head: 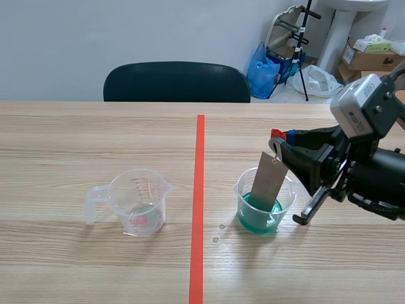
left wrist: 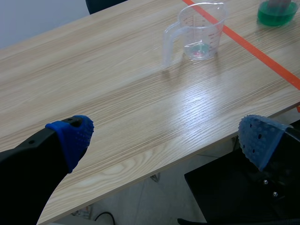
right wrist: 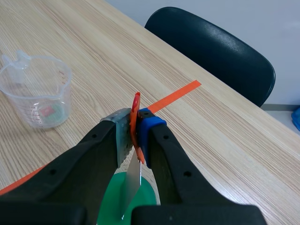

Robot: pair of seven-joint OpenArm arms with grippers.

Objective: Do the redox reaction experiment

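Observation:
A clear beaker point(head: 266, 201) of blue-green liquid point(right wrist: 143, 199) stands right of the red tape line. A grey metal strip point(head: 269, 183) leans in it with its lower end in the liquid. An orange-red clip point(right wrist: 136, 101) holds the strip's top, and my right gripper point(right wrist: 133, 129) is shut on that clip just above the beaker point(left wrist: 276, 11). Left of the line stands a clear measuring cup point(head: 140, 201) with a handle and only a trace at its bottom. My left gripper point(left wrist: 166, 136) is open above the table's near edge, well short of the cup point(left wrist: 199, 33).
A dark chair point(head: 177, 82) stands behind the table's far edge. Bags, boxes and a stand crowd the back right corner of the room. A red tape line point(head: 198, 209) runs down the table's middle. A few droplets point(head: 218, 232) lie near the beaker.

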